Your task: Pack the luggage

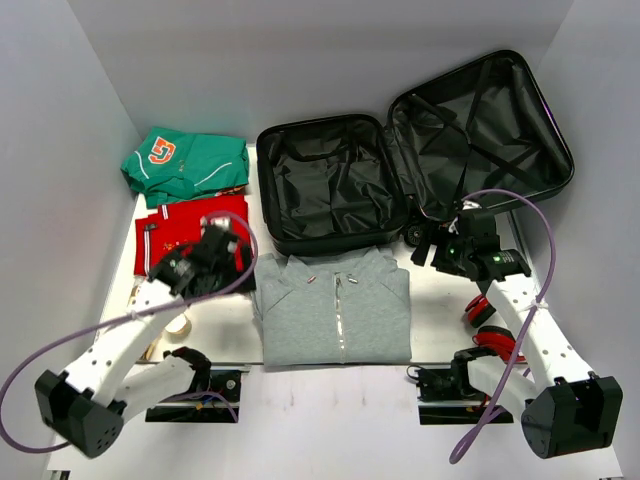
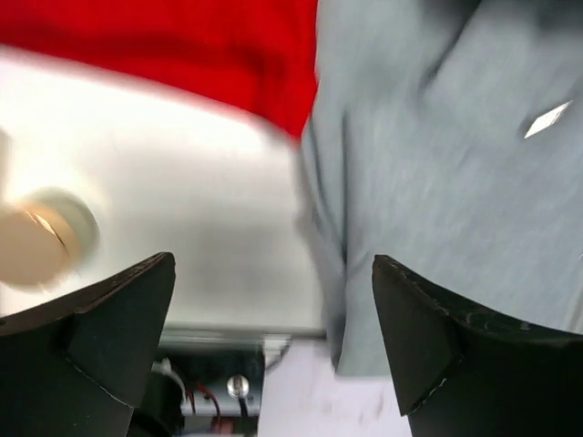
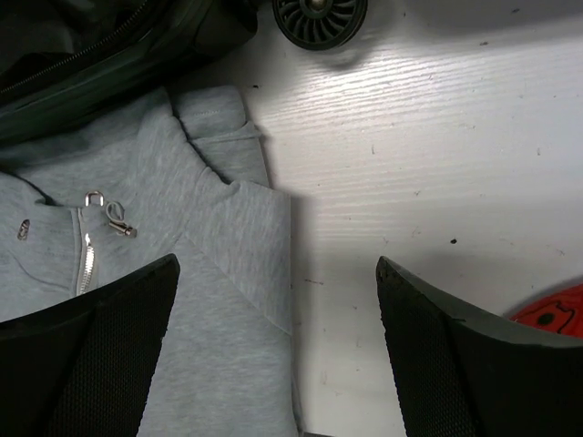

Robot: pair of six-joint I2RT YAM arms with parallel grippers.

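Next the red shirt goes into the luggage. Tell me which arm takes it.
Left. The open left hand hovers right at the red shirt's edge, beside the grey sweater. The right hand, also open, sits across that sweater near the luggage wheel, farther from the shirt.

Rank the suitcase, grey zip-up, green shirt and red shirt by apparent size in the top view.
1. luggage, lying open
2. grey zip-up
3. green shirt and red shirt look alike; the left arm hides part of the red one.
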